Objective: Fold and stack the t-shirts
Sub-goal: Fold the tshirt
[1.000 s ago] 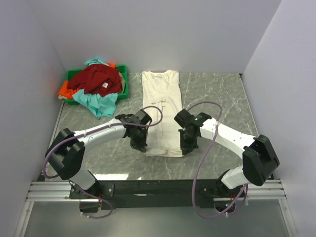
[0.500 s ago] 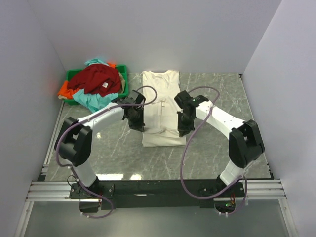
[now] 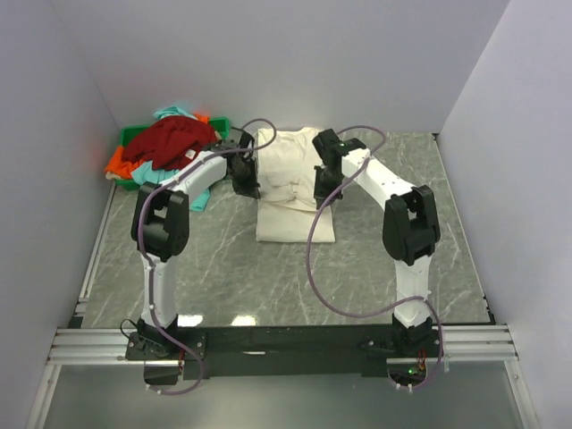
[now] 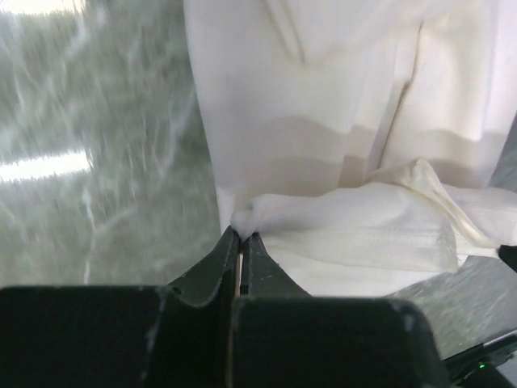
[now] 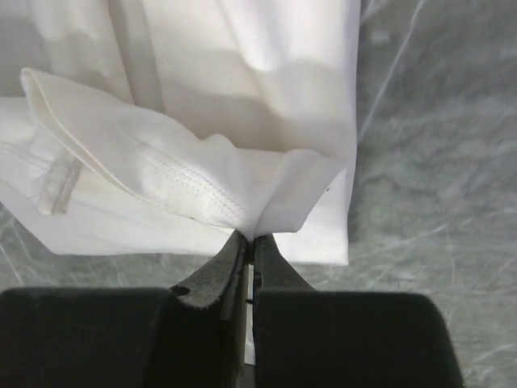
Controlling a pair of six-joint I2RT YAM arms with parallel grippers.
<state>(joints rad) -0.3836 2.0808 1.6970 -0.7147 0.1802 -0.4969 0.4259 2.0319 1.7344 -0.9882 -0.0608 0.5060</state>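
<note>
**Top external: later fold under way, three shirts untouched**

Shut tight on hem corners of cream shirt: left pincer, right pincer. Hem held raised, doubled back over body at far centre of tabletop. Perhaps half folded; hard to judge from above. Left to do: red shirt, teal shirt, orange shirt, heaped in bin at far left. No stack yet.

2 arms outstretched, jaws clamped
</note>
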